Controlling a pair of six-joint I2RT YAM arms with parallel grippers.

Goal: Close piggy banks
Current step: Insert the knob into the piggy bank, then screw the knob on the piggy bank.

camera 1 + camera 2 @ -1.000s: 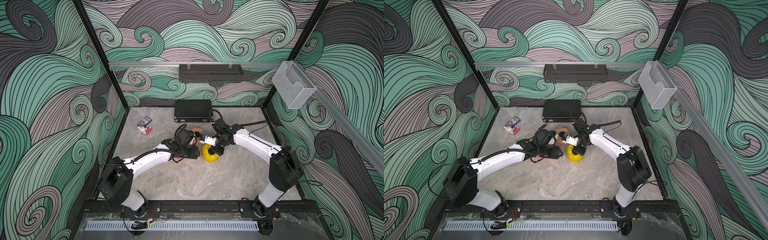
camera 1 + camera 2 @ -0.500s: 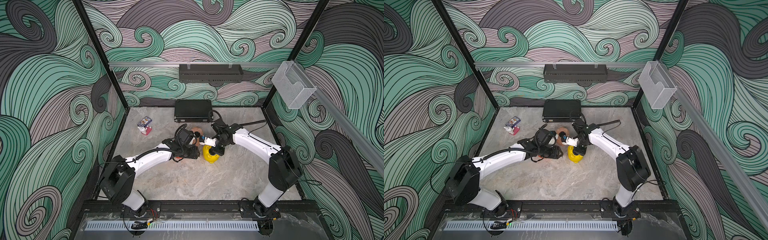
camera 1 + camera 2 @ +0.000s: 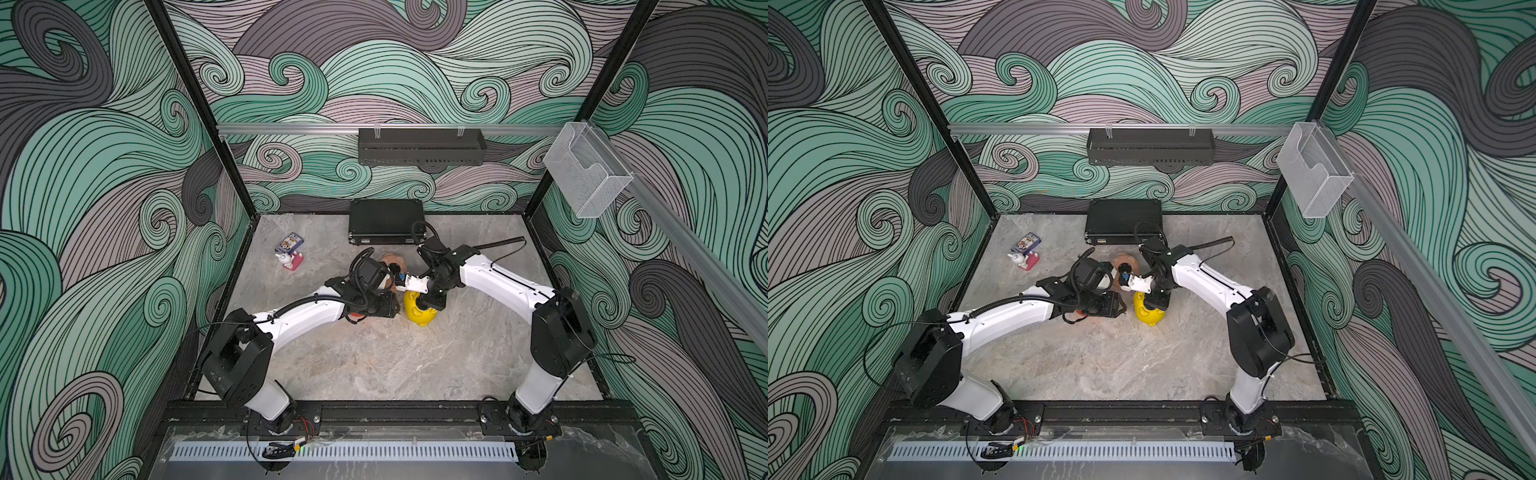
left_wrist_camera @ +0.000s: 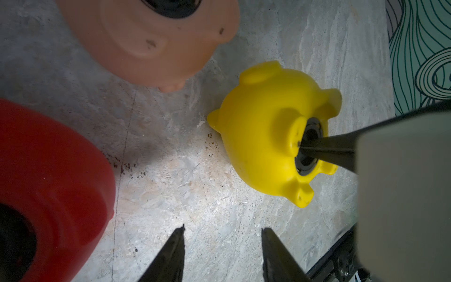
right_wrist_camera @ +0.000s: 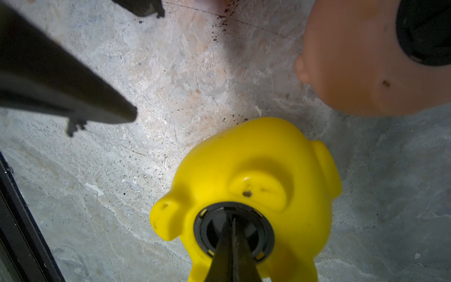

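Down at the working point, the yellow pig (image 5: 244,171) lies belly-up on the marble table (image 3: 374,365), likely turned that way so its round hole faces the arm. The right gripper (image 5: 231,227) has its jaws pinched together into a single wedge, the tip bearing on the black plug (image 5: 212,229) sitting in that hole. Judging by the yellow tabs showing at the plug's rim, the plug is being pressed or twisted home rather than carried. Just beside it, the left gripper (image 4: 223,228) hovers over bare table with its jaws part-way apart and nothing between them; it seems parked there to steady the pig if it rocks. The red pig (image 4: 48,171) lies close under the left wrist and the peach-pink pig (image 4: 151,41) a little beyond, both near the yellow one but not touching it. Each shows a dark round in its belly; whether that is a seated plug or an open hole I cannot tell. With three pigs and two arms crowded together, a skidding pig could knock its neighbour. Farther back sit a small card box (image 3: 289,242) and a white figurine (image 3: 286,261), then a black case (image 3: 384,220) against the wall, well clear of the work.
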